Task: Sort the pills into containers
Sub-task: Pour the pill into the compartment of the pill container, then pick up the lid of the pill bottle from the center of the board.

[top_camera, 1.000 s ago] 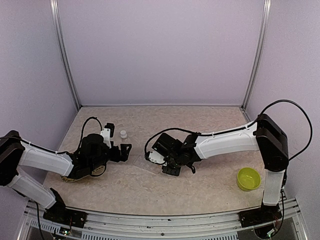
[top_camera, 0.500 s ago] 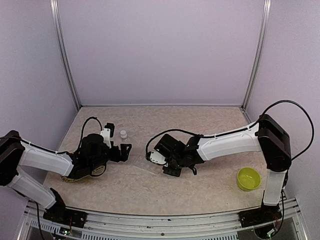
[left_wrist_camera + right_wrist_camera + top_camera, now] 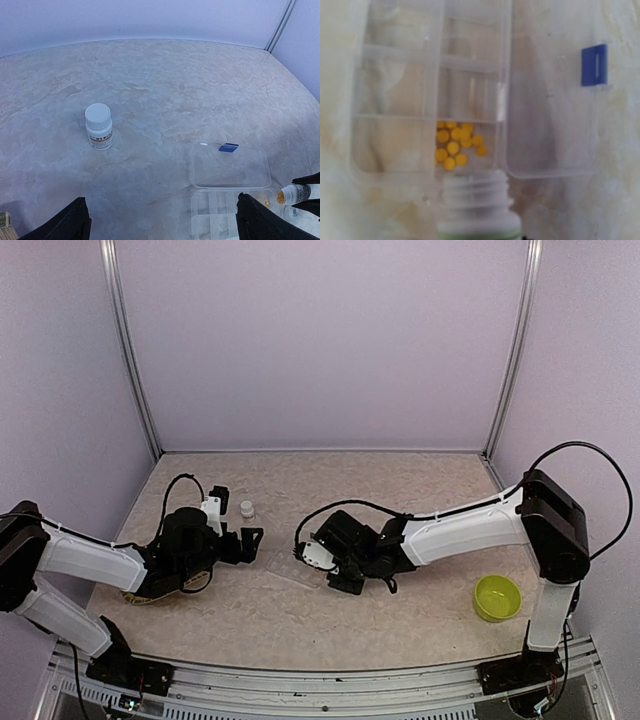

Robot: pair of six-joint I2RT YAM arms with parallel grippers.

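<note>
Finds the pills, a small heap of orange-yellow discs, in one compartment of the clear box: the one by the hinge, right below the bottle mouth; sees nothing in the other compartments in view, and no dark pill anywhere. Places the box near the middle of the worktop, a little toward the near edge, with its lid folded flat open and the blue latch on the lid's outer rim.

Shows the right gripper clenched on an open bottle, tipped with its threaded neck just over the box wall; shows the left gripper spread wide and grasping nothing, near a capped bottle standing upright toward the far left; lime-green bowl well apart at the near right.

Judging by looks: light, hard, smooth, apt to roll and bounce, far too small to pinch safely; better poured than picked. Grip the bottle round its body, below the threads; tilt gently; expect the thin, light box to slide if nudged.
</note>
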